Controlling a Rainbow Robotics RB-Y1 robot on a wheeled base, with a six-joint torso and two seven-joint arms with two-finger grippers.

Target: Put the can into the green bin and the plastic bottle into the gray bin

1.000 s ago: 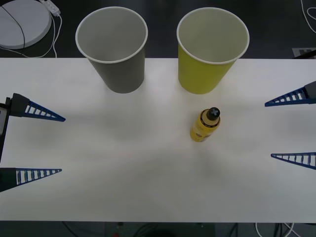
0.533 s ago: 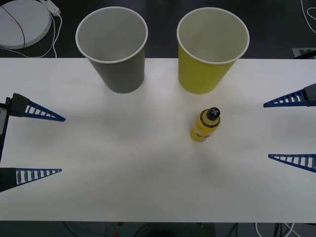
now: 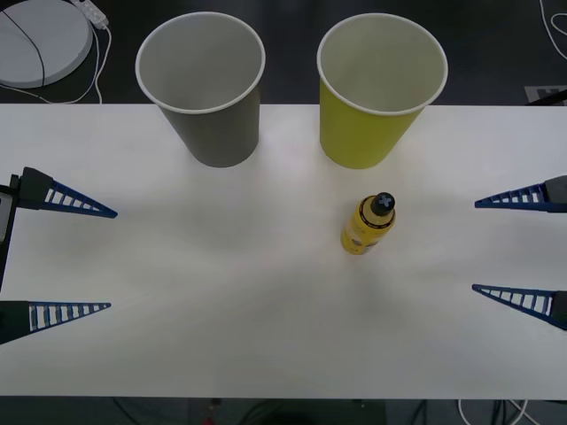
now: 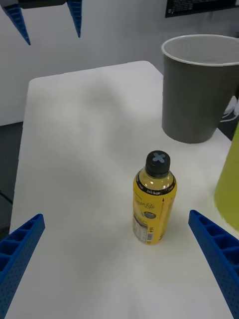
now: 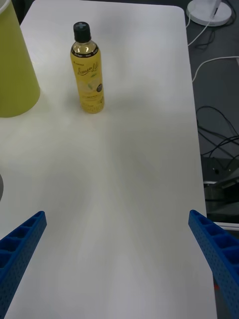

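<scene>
Front view: plastic bottle [image 3: 368, 225] upright by green bin [image 3: 379, 88]; right hand [image 3: 519, 248] and left hand [image 3: 69, 258] wide.

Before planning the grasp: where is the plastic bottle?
In the front view, the plastic bottle stands upright on the table, just in front of the green bin, right of centre.

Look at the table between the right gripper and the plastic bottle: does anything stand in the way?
Nothing visible does. The right gripper hangs open at the table's right edge, and only bare tabletop lies between it and the upright plastic bottle. The green bin stands behind the bottle, off that line.
</scene>
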